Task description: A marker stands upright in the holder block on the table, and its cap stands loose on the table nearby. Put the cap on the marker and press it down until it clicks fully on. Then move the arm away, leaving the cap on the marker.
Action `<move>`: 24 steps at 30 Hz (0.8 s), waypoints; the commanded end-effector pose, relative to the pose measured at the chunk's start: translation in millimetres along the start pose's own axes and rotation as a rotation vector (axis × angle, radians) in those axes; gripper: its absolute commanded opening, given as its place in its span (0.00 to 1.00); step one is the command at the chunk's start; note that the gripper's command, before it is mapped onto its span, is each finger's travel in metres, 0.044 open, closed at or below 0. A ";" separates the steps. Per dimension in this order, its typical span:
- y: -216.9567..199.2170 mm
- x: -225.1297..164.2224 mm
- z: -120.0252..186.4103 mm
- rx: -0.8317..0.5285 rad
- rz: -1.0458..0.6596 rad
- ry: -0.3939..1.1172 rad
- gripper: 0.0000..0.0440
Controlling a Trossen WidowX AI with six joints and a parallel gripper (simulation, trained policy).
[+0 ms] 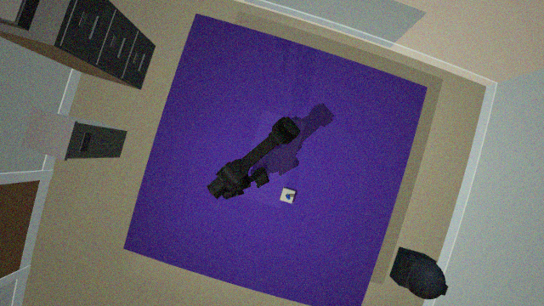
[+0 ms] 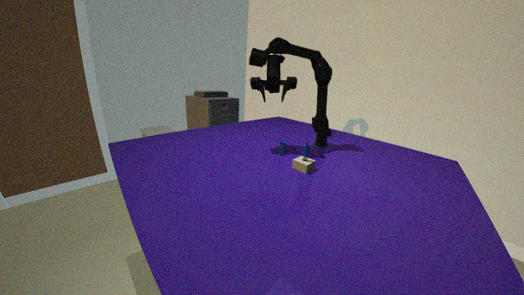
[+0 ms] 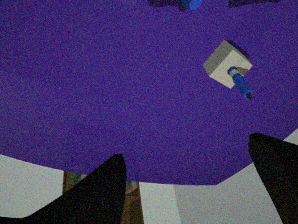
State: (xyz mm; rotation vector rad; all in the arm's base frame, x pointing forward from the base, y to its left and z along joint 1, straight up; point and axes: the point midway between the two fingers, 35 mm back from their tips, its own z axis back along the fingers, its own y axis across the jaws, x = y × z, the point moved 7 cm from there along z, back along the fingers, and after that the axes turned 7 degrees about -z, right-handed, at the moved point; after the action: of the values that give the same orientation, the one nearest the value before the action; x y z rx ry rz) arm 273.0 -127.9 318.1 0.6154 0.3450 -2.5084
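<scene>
Exterior view: my gripper (image 2: 273, 101) (image 3: 187, 145) hangs high above the table (image 2: 246, 229) (image 1: 255, 255) (image 3: 100, 90), fingers pointing down and spread well apart with nothing between them, which I take as keeping room to straddle the cap; below, the cap (image 2: 282, 147) (image 3: 194, 4) stands upright on the purple top, loose and untouched, within the arm's shadow; beside it, the holder block (image 2: 303, 165) (image 1: 285, 199) (image 3: 220, 64) keeps the marker (image 2: 305, 152) (image 1: 288, 196) (image 3: 241, 84) upright, its dark tip upward, presumably so the cap can be pushed straight down over it; I can read no brand, label or writing on any of them
</scene>
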 end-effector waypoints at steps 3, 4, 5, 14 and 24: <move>5.9 4.4 -14.8 -0.027 0.005 -0.070 0.73; 6.6 5.0 -17.0 -0.030 0.006 -0.080 0.73; 7.3 5.5 -19.1 -0.033 0.008 -0.091 0.73; 12.3 10.8 -37.8 -0.061 0.020 -0.189 0.73; 15.2 16.6 -57.0 -0.089 0.036 -0.295 0.72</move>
State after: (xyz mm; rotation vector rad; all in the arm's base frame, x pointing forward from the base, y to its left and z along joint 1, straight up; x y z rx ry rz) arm 288.2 -127.7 267.6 0.2643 0.3227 -2.4929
